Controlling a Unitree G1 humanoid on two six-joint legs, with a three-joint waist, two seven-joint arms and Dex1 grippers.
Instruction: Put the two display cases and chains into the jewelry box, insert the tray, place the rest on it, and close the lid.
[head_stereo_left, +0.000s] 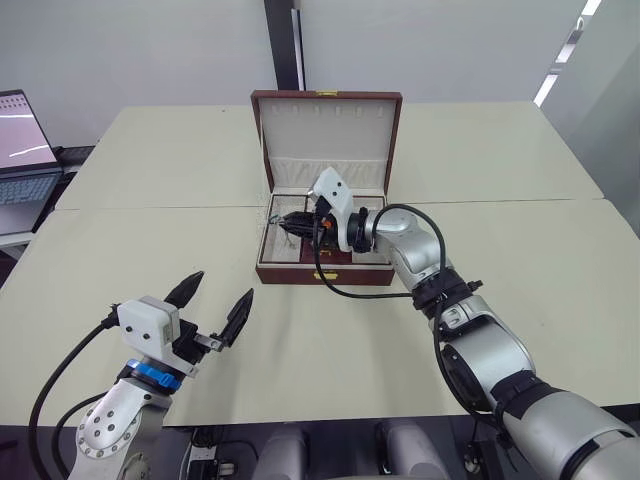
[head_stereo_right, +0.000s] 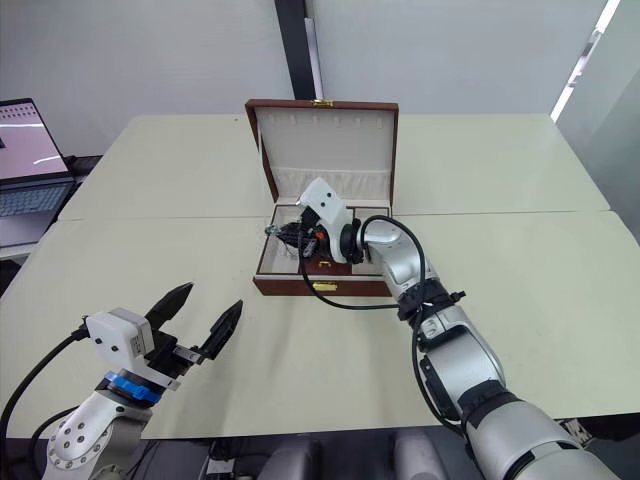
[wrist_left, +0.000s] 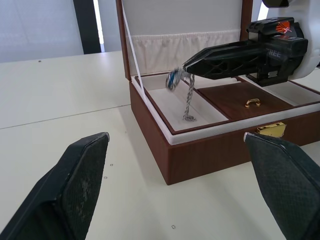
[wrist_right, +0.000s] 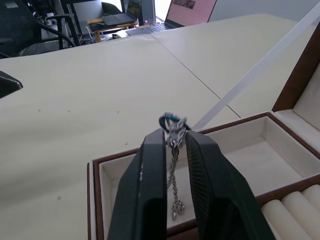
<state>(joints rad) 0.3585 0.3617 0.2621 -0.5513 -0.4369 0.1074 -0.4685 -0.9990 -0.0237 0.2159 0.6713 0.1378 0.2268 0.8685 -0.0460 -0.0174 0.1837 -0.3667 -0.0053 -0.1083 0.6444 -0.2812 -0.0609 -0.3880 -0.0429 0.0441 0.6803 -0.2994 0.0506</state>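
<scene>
Chain (wrist_left: 188, 97) in outstretched right gripper (wrist_left: 186, 68)

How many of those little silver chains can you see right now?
1. The chain hangs from the right gripper, its lower end reaching the cream end section of the tray sitting in the jewelry box. Others may lie hidden under the tray.

You see the jewelry box (head_stereo_left: 325, 272) reddish-brown outside w/ cream lining and a gold clasp (wrist_left: 272, 129). The tray (wrist_left: 240, 97) has a brown middle, small gold handle (wrist_left: 252, 102), cream end sections. The lid (head_stereo_left: 326, 140) is cream inside. The chain (wrist_left: 188, 100) is silvery, its ring (wrist_right: 169, 120) looks blue. The right gripper (wrist_right: 175, 142) has black fingers, the left gripper (head_stereo_left: 212, 304) too, w/ white housing. The table (head_stereo_left: 150, 230) is pale cream.
</scene>
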